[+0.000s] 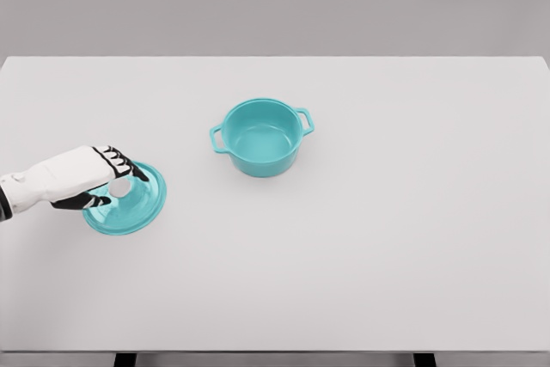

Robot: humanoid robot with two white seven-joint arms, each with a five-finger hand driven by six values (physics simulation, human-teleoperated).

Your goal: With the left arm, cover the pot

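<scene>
The white table stood before a plain grey wall. The teal pot sat uncovered. Left of it, the left hand was open around the teal lid's knob.

The pot looks like smooth teal enamel with a soft sheen, its inside slightly paler. Left of the pot, the lid has the same glossy teal finish and a pale, shiny knob. The left hand over the lid looks like hard white plastic with black joints. The table under the pot is plain, matt and pale grey.
</scene>
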